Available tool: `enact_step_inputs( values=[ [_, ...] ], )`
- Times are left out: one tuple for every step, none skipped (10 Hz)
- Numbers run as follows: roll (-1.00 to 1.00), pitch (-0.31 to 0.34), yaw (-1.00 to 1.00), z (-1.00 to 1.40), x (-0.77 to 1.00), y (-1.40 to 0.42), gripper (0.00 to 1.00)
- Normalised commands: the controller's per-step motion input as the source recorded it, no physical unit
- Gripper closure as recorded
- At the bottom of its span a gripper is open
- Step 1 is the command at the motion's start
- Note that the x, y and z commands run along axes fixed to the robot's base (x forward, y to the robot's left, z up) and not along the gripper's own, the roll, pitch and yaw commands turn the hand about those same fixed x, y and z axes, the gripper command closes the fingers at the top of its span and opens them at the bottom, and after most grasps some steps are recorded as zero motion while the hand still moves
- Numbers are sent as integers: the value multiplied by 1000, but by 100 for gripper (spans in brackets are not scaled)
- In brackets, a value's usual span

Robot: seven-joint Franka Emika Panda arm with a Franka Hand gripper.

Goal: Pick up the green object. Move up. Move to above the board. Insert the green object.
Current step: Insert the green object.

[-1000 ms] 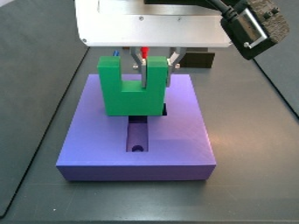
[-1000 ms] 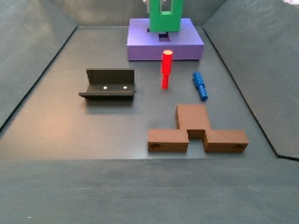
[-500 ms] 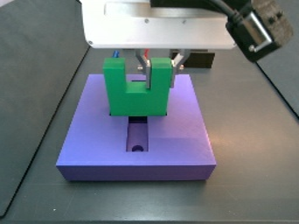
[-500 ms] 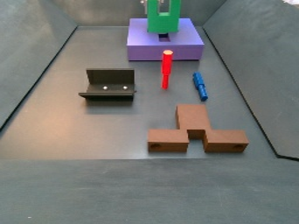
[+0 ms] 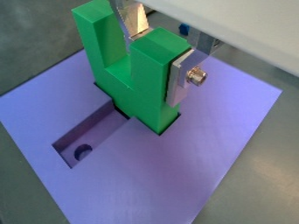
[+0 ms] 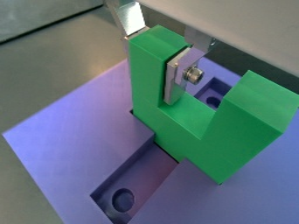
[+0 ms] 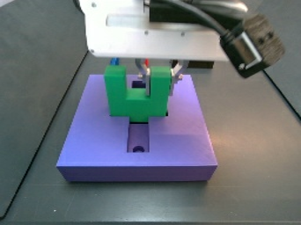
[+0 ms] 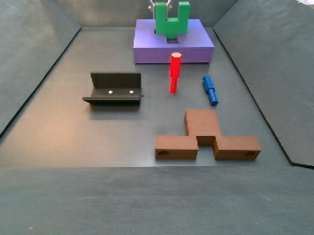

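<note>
The green object (image 7: 136,98) stands upright on the board (image 7: 139,148), its base down in the cross-shaped recess, prongs up. It also shows in the other side view (image 8: 172,20) on the board (image 8: 173,48) at the far end. My gripper (image 7: 157,70) is shut on one prong from above. In both wrist views the silver fingers (image 5: 181,77) (image 6: 177,73) clamp that prong of the green object (image 5: 128,74) (image 6: 222,122). The open arm of the recess with a round hole (image 5: 82,151) lies in front of the block.
On the grey floor in front of the board stand a red peg (image 8: 175,72), a thin blue peg (image 8: 210,89), the fixture (image 8: 114,89) and brown blocks (image 8: 207,138). Sloped grey walls border the floor.
My gripper has moved down with the green object; its base has sunk lower into the board's recess.
</note>
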Motion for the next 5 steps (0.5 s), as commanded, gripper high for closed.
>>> enact_step_inputs(
  values=[
    [43,-43,0,-400,0,0,100],
    [53,-19,0,-380,0,0,100],
    [57,-20,0,-343,-11,0,100],
    [0,-16,0,0,0,0,100],
    [0,0,0,0,0,0,100]
  ],
)
